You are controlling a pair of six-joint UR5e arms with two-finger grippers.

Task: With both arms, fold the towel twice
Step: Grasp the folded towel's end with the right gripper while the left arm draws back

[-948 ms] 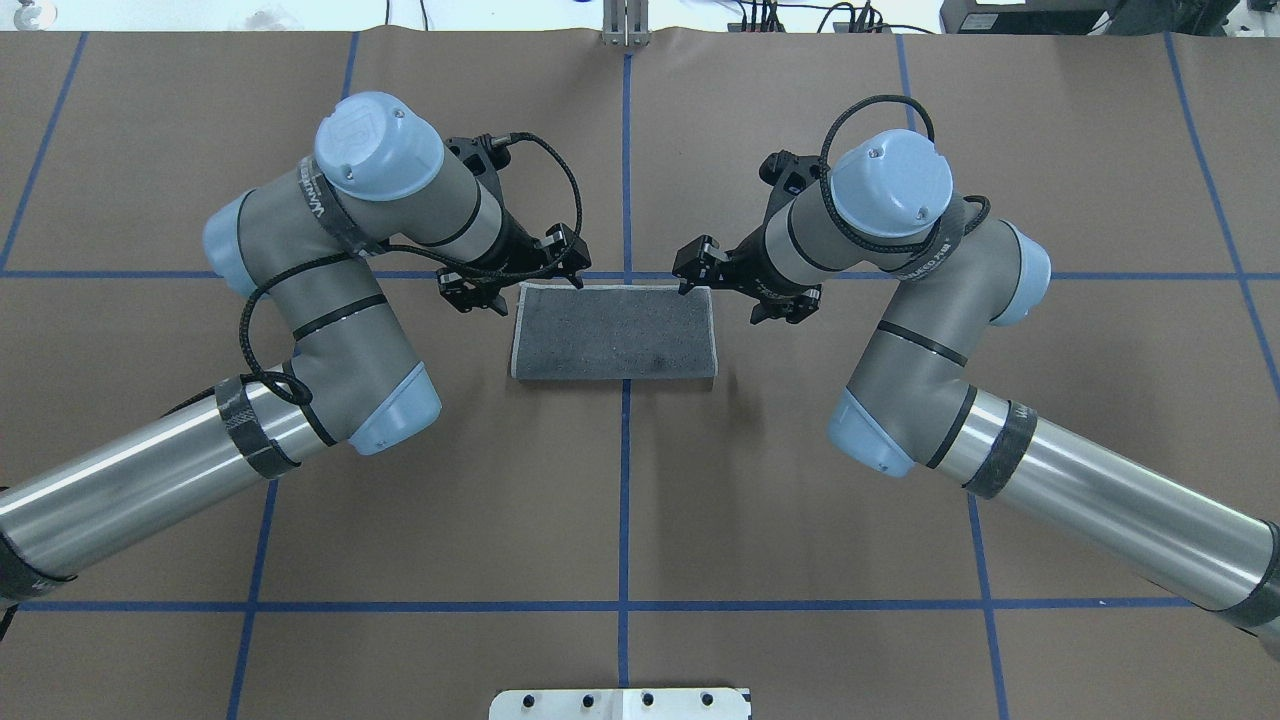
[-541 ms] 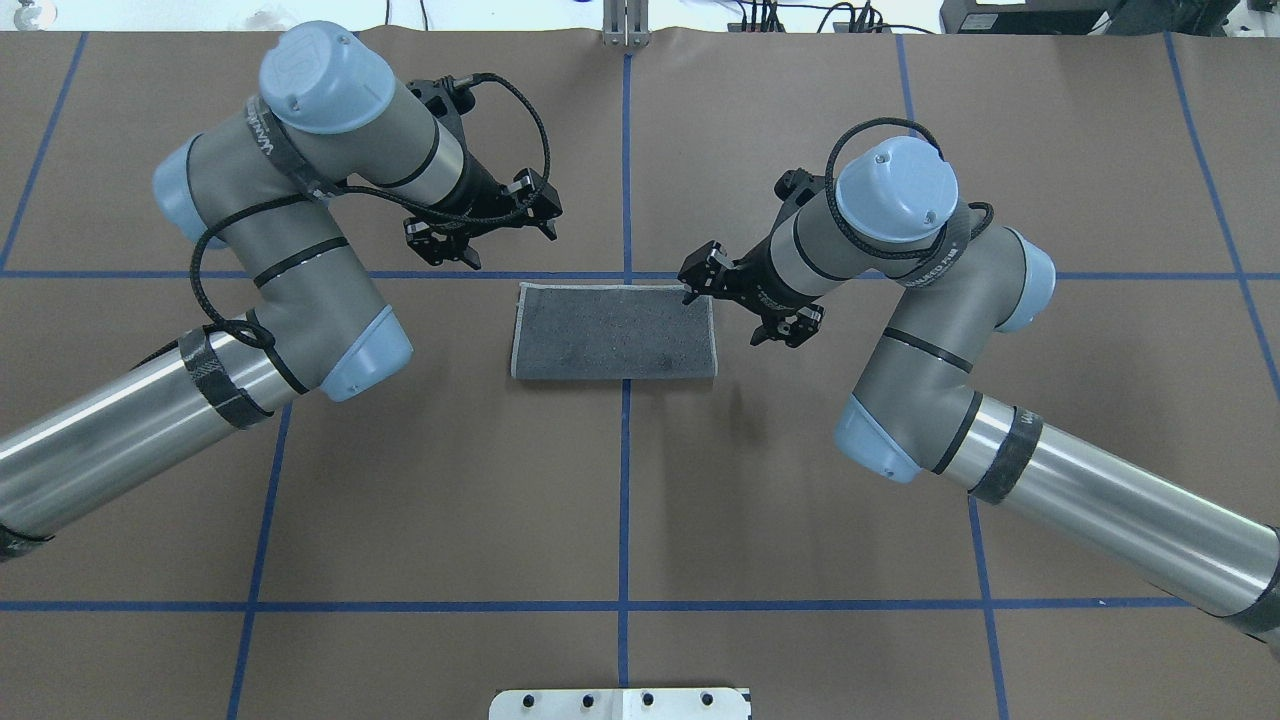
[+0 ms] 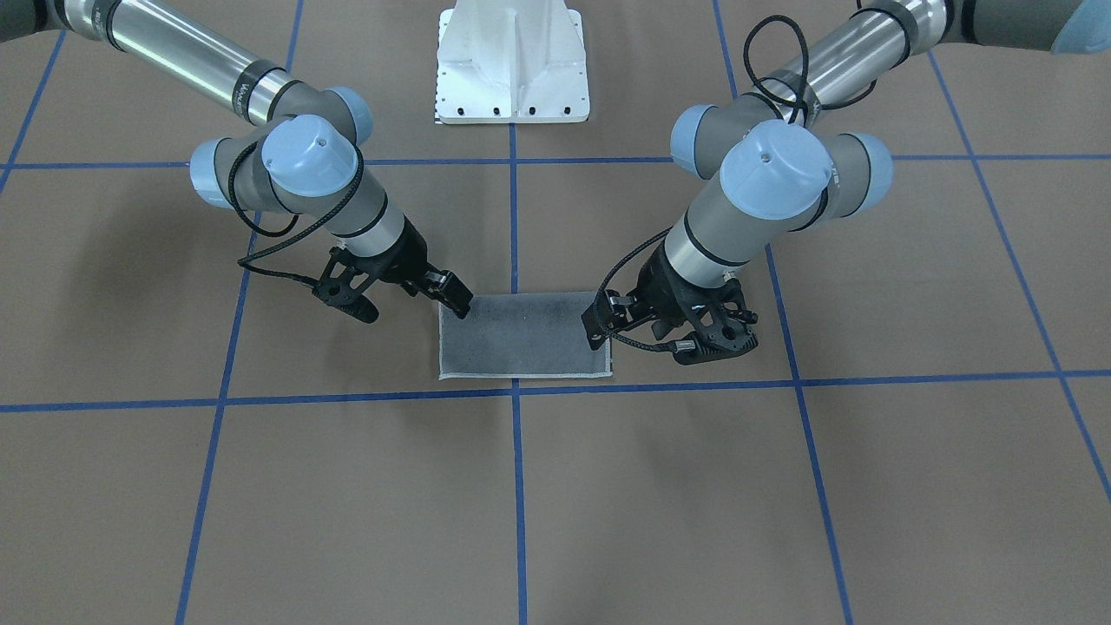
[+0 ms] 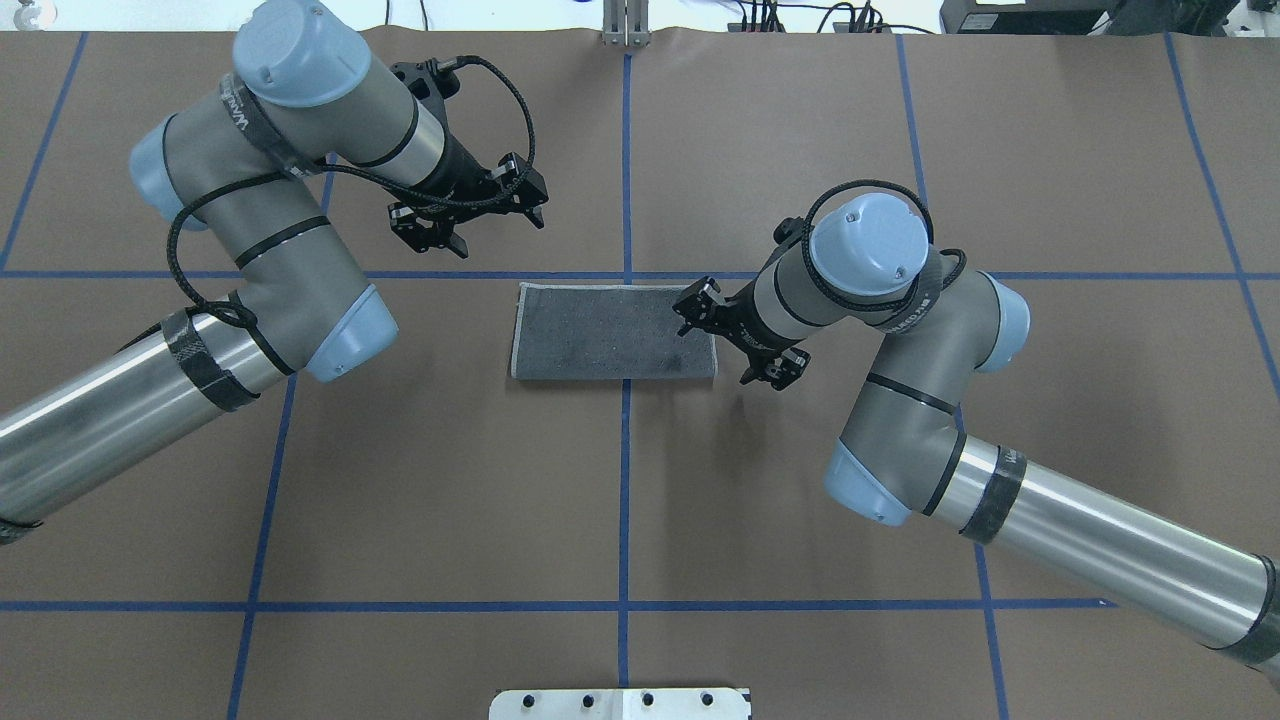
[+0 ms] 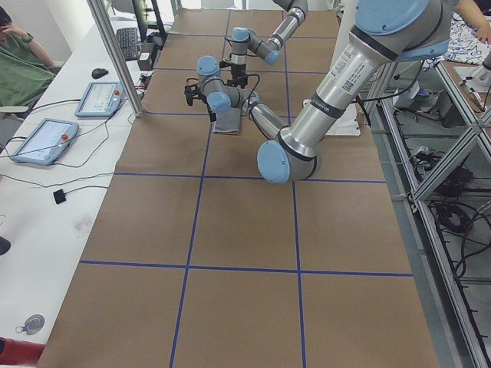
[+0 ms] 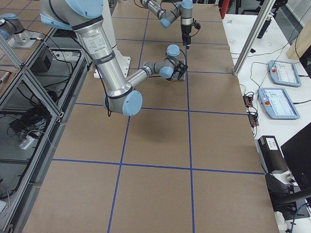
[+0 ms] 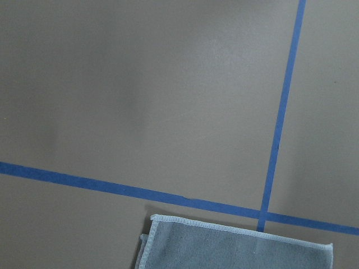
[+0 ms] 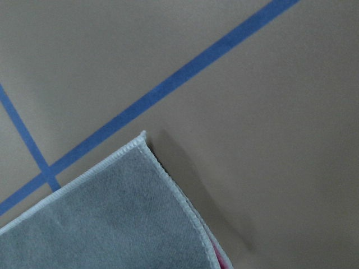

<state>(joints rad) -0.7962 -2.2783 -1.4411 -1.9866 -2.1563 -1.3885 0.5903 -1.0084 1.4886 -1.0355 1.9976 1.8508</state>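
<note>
Towel point(image 4: 612, 332) lies folded once, grey face up, flat at the centre of the table point(image 4: 620, 520).
Left gripper point(image 4: 503, 237) hovers at the towel's 10 o'clock, jaws apart; right gripper point(image 4: 715, 350), jaws spread wide, sits at its 3 o'clock edge.

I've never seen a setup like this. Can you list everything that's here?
towel: one, grey face up, pink peeking at a corner, folded into a rectangle, mid-table.
table cover: one, brown, across the table.
tape lines: several, blue, a grid on the cover.
pedestal base: one, white, at the robot's edge.
control tablets: two, grey, on the white side bench.
person: one, green top, beside that bench.
arms: two, silver-grey with light blue caps; left arm, right arm.
end effectors: two, black, open; left end effector beyond the towel's far left corner, right end effector at its right end.
</note>
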